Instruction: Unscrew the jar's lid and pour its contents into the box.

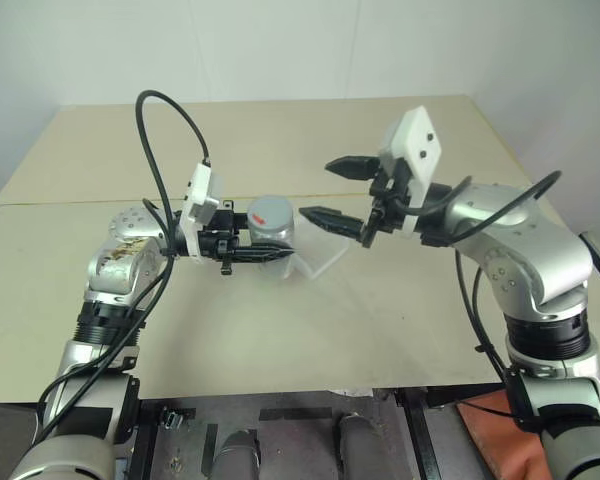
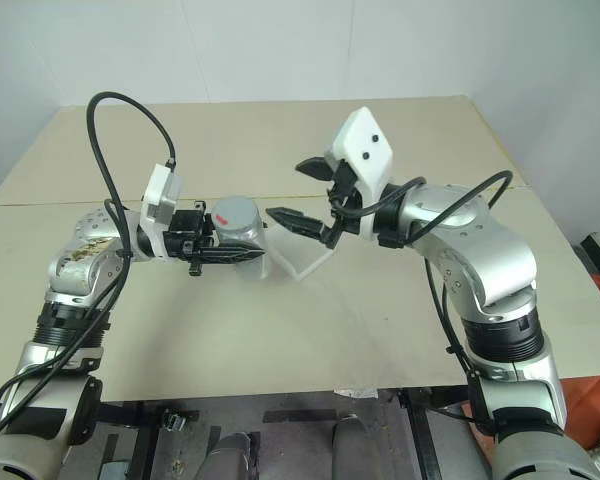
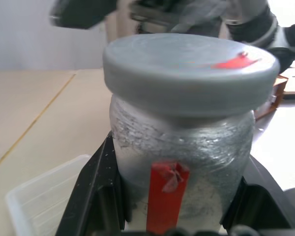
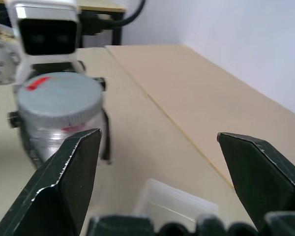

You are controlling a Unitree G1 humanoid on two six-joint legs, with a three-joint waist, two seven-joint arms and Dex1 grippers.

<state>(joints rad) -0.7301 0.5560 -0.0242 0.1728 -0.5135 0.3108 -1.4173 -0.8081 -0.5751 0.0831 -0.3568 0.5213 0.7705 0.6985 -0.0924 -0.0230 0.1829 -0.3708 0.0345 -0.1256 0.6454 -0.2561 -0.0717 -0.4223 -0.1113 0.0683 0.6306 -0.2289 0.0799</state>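
- The head views show the whole layout: the left pincer point(image 1: 248, 252) points across toward the right arm and is clamped on the jar point(image 1: 273, 236), held upright above the table point(image 1: 280, 330).
- The right pincer point(image 1: 332, 191) sits just beside the jar, on its far right side, its two black fingers spread wide apart with nothing between them; it does not touch the jar.
- The box point(image 1: 320, 250) lies on the table just right of the jar, partly hidden behind it in the head views. It is clear plastic and hard to make out there.
- The left wrist view gives the close detail the head views lack: the jar's wall is silvery and crinkled, with a strip of red tape point(image 3: 164, 196) running down the side between the two black fingers point(image 3: 96, 191) pressed on either flank.
- The lid point(image 3: 187, 73) is on the jar, grey and flat, overhanging the body slightly, with a small red mark near one edge.
- This view also shows a corner of the box below and beside the jar, shallow and translucent.
- The right wrist view looks between its own spread fingers point(image 4: 64, 182) at the jar from the other side, with the lid's red mark visible and the box rim low in the gap.
- The contents cannot be seen through the wall.
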